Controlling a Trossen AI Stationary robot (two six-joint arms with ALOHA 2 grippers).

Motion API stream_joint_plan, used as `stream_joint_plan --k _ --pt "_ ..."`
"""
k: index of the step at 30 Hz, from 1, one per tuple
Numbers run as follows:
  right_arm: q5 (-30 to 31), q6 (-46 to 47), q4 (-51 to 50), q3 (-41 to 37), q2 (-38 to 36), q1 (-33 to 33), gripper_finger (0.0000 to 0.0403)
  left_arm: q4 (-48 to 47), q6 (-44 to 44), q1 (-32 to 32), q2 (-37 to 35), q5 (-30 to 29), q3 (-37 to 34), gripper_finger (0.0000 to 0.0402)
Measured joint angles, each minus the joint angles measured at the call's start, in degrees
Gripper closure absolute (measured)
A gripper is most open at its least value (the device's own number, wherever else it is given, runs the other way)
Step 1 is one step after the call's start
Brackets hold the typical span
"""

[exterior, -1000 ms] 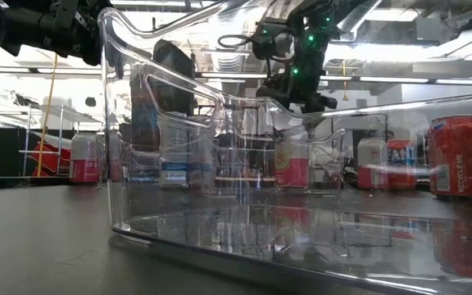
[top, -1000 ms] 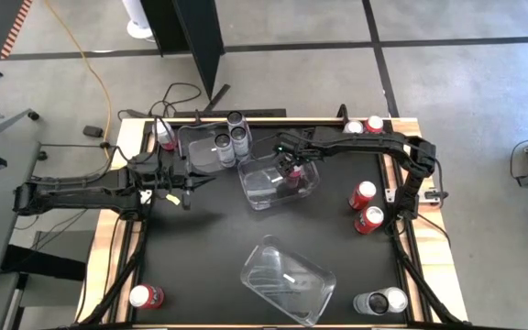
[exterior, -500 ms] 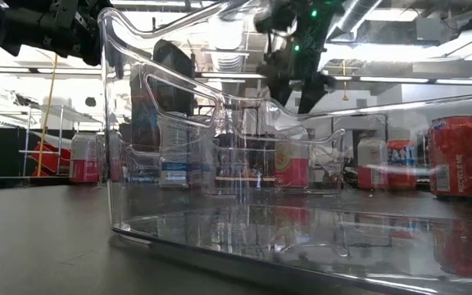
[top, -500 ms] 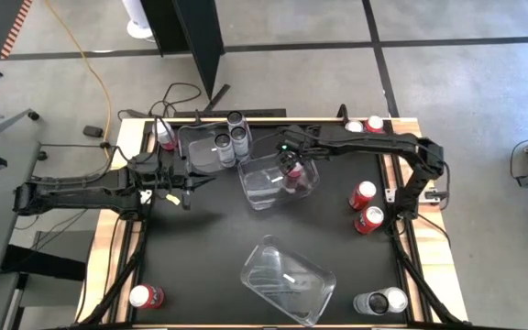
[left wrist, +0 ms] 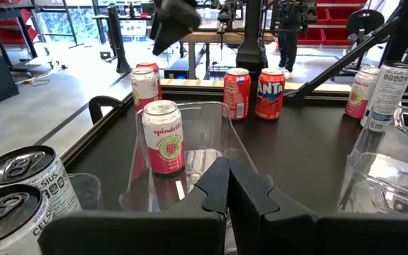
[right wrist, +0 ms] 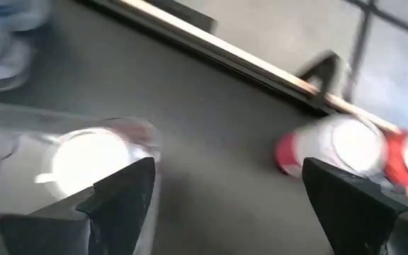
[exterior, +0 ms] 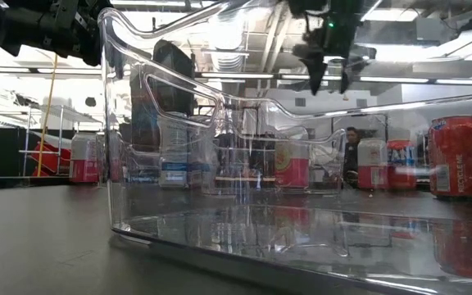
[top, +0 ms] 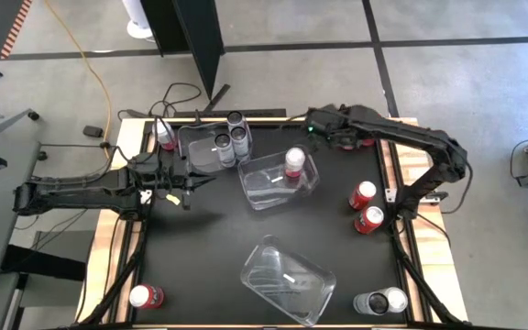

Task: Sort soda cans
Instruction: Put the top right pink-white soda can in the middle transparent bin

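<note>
a pink-labelled can (top: 293, 163) is seen standing upright, long axis vertical and silver top up, inside the middle clear bin (top: 269, 188) on the black bench (top: 200, 247); in the left wrist view the word "spindrift" can be read on its label (left wrist: 163, 137). the right tool (top: 317, 122) is held above the bench just beyond that bin's far corner, its fingers (right wrist: 122, 195) spread wide with nothing between them. the left tool (top: 188, 190) is kept beside the middle bin, on the side away from the right tool, with its fingers (left wrist: 218, 188) pressed together and nothing gripped. three grey-and-silver cans (top: 232, 136), upright and marked "celsius" (left wrist: 27, 185) in the left wrist view, are grouped in and against the far bin (top: 200, 147), which touches the middle bin. two red cans (top: 365, 207) lie on their sides well to the other side of the middle bin, near the bench edge; "fanta" (left wrist: 269, 93) can be read on an upright red can behind it. a third clear bin (top: 289, 280) lies nearer the front, empty of cans so far as can be told.
</note>
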Motion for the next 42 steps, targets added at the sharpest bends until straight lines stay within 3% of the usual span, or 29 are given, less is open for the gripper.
stream_joint_plan --k 4,10,23,35,42 --pt "0.9 4.3 -5.9 0.0 0.1 -4.5 0.0026 0.0 0.0 0.0 0.0 0.0 0.0 0.0401" --pt "1.5 8.5 -5.7 -1.9 0.2 -9.7 0.0026 0.0 0.0 0.0 0.0 0.0 0.0 0.0401" --pt "-5.5 8.2 7.2 -13.9 0.2 -21.6 0.0026 -0.4 0.2 0.0 0.0 0.0 0.0 0.0401" --pt "-9.2 7.5 8.7 -14.4 0.2 -28.7 0.0026 -0.3 0.7 0.0 0.0 0.0 0.0 0.0401" --pt "-11.3 7.2 11.8 -14.4 3.2 -29.5 0.0026 -0.3 0.7 0.0 0.0 0.0 0.0 0.0401"
